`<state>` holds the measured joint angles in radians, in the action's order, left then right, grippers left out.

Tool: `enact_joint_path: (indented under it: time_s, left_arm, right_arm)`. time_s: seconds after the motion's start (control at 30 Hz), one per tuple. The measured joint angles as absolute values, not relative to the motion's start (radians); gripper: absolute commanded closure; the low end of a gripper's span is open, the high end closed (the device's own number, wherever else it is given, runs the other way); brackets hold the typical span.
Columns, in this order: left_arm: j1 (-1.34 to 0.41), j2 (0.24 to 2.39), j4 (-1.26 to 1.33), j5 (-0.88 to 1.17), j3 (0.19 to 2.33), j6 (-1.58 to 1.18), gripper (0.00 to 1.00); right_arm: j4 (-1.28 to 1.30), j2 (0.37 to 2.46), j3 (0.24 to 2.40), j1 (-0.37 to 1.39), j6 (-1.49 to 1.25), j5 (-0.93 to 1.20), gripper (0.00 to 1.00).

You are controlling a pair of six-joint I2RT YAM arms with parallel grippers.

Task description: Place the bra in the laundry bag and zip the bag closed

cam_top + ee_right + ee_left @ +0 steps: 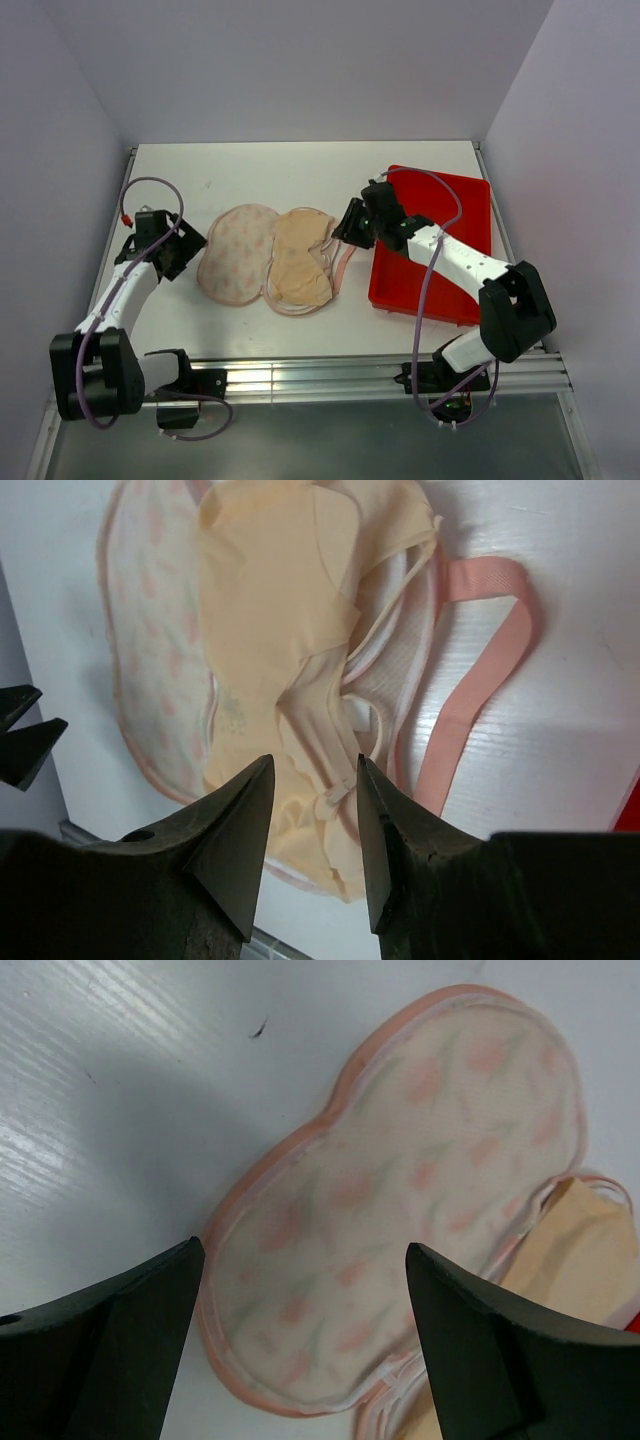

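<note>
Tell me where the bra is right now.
In the top view the bra lies mid-table on the right half of the open laundry bag, just left of the right gripper and the red tray.

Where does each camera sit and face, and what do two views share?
Top external: above and behind both visible arms, looking down on the white table, open cream-pink printed laundry bag, peach-beige fabric bra and red plastic tray.
Left wrist: on the left arm, facing the bag's mesh half between the fingers of the left gripper.
Right wrist: on the right arm, facing the bra between the fingers of the right gripper.
Shared: both wrist views show bag and bra.
</note>
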<state>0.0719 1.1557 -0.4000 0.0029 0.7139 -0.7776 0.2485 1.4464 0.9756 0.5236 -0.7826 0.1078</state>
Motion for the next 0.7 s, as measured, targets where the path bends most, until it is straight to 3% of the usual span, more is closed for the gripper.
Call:
enact_joint_path:
  time_s: [0.17,0.53,0.7]
  left_arm:
    - [0.081,1.271,-0.336,0.003,0.704,-0.788,0.21]
    - [0.082,1.457,-0.307,-0.059,0.828,-0.743,0.27]
    - [0.047,1.531,-0.308,-0.097,0.913,-0.667,0.34]
  right_arm:
    - [0.249,1.479,0.976,0.516,-0.783,0.106,0.56]
    - [0.232,1.522,0.974,0.513,-0.790,0.095,0.58]
    - [0.230,1.528,0.974,0.512,-0.794,0.095,0.58]
